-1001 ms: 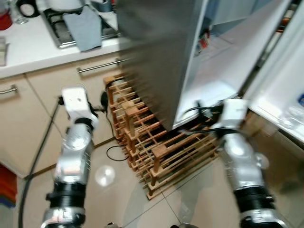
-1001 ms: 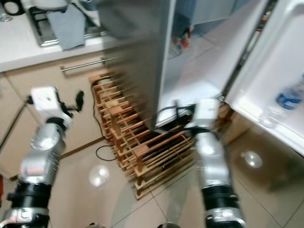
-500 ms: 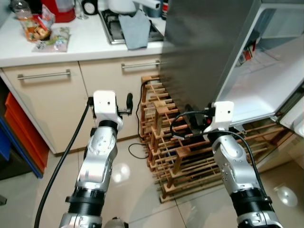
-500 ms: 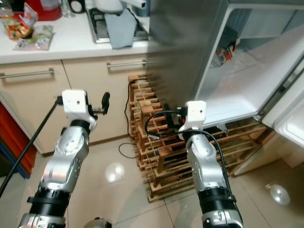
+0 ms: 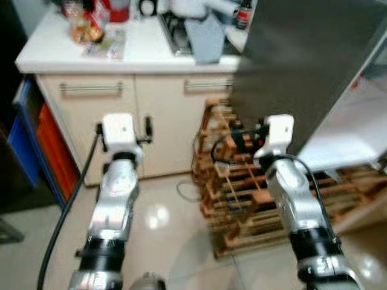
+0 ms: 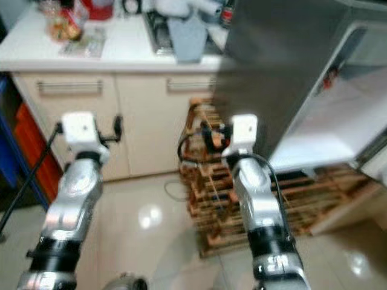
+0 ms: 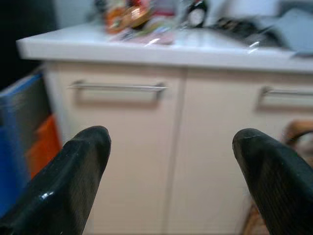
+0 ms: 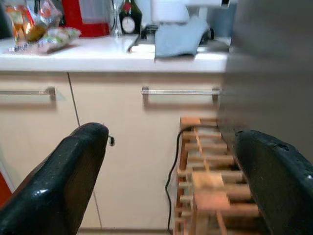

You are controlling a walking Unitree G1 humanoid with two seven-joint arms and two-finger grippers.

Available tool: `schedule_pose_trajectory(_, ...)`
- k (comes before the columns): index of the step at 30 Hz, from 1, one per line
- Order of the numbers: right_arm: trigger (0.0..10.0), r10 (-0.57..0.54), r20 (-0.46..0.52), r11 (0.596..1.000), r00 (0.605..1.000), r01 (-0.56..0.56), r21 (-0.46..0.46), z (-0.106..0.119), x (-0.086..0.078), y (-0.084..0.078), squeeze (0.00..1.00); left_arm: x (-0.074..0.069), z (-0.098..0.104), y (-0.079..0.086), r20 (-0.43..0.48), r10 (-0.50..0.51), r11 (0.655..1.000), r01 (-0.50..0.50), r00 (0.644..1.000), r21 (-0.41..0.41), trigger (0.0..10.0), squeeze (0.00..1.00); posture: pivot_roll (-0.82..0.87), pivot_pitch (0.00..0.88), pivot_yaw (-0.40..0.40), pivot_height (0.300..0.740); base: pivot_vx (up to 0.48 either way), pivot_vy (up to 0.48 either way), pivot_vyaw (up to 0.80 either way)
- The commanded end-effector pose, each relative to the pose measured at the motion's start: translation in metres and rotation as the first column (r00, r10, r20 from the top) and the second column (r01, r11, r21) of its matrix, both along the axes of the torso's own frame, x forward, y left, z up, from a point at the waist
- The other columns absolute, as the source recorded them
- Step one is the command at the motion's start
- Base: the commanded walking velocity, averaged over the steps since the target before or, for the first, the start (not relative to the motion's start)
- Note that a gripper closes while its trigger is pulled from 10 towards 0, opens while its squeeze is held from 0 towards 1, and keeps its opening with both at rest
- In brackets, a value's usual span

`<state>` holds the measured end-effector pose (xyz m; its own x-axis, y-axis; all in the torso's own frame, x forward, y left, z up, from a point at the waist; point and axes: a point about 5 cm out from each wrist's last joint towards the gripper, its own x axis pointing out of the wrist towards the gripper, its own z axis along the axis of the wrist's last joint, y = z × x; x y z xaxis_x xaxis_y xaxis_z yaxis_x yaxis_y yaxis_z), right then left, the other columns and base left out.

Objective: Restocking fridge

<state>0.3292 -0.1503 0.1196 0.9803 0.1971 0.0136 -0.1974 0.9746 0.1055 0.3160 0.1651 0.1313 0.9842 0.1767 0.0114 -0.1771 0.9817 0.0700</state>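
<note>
Both head views are soft with blur, so small things on the white countertop (image 6: 36,51) cannot be read clearly: a cluster of coloured packets (image 5: 91,33) lies near its left end, with a red container (image 8: 90,17) behind them at the back edge, and what they hold cannot be told. A grey-blue cloth (image 6: 188,37) hangs over the countertop's front edge by a dish rack that is only partly in view. The fridge (image 6: 284,66) is cut off at the top and right; its grey side wall faces the camera, and its open interior shows a white shelf (image 6: 326,130) with a small red item at the back, too blurred to name. A wooden wine rack (image 5: 242,181) stands on the tiled floor against the fridge's side, partly hidden behind the right arm. Cream cabinet doors with bar handles (image 7: 117,87) run below the countertop, and blue and orange crates (image 5: 42,133) sit at the cabinet's left end, half cut off.

Both silver arms reach forward at about chest height, elbows low, forearms rising toward the cabinets. The left gripper (image 7: 171,161) points at the cabinet front, its two black fingers (image 7: 73,176) spread wide with nothing between them. The right gripper (image 8: 171,166) points toward the spot where the cabinet meets the wine rack and the fridge's side, its fingers (image 8: 68,176) likewise wide apart and empty. A black cable trails from the left arm to the floor.
</note>
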Motion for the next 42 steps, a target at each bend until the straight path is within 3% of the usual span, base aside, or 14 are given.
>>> schedule_pose_trajectory(1,10.0,-0.009,-0.014,1.0,1.0,0.009,0.013,-0.005,-0.001,0.001,0.0,0.002,-0.001,0.0,-0.017,0.002,1.0,-0.001,1.0,0.031,10.0,0.0,0.01,0.0,-0.044,0.74,0.0,0.0,0.69)
schedule_pose_trajectory(9,10.0,0.026,0.012,0.998,1.0,-0.027,0.06,-0.002,0.004,0.018,0.0,0.013,0.012,-0.011,0.021,-0.105,0.994,0.105,0.994,0.011,10.0,0.0,0.01,0.0,0.013,0.74,0.0,0.0,0.62)
schedule_pose_trajectory(13,10.0,0.026,0.038,0.996,0.999,-0.029,0.084,0.003,0.009,0.024,0.0,0.017,0.014,-0.015,0.018,-0.133,0.99,0.132,0.991,0.053,10.0,0.0,0.01,0.0,0.018,0.74,0.0,0.0,0.58)
schedule_pose_trajectory(29,10.0,0.099,0.025,0.992,0.995,-0.1,0.071,-0.005,0.005,0.031,0.0,0.02,0.019,-0.023,0.059,-0.126,0.989,0.121,0.99,0.082,10.0,0.0,0.01,0.0,-0.024,0.74,0.0,0.0,0.57)
schedule_pose_trajectory(35,10.0,0.051,0.047,0.998,0.998,-0.052,0.03,0.001,0.011,0.032,0.0,0.019,0.026,-0.018,0.095,-0.163,0.985,0.157,0.982,0.064,10.0,0.0,0.02,0.0,-0.016,0.74,0.205,0.0,0.29)
schedule_pose_trajectory(39,10.0,-0.032,0.148,0.999,0.988,0.037,-0.031,0.013,0.011,0.028,0.0,0.021,0.033,-0.018,0.123,-0.172,0.983,0.161,0.977,0.09,10.0,0.0,0.02,0.0,-0.015,0.74,0.48,0.0,0.0)
schedule_pose_trajectory(42,10.0,-0.081,0.222,0.996,0.972,0.087,-0.019,0.029,0.012,0.026,0.0,0.022,0.04,-0.019,0.152,-0.18,0.98,0.164,0.972,0.115,10.0,0.0,0.02,0.0,-0.017,0.74,0.48,0.0,0.0)
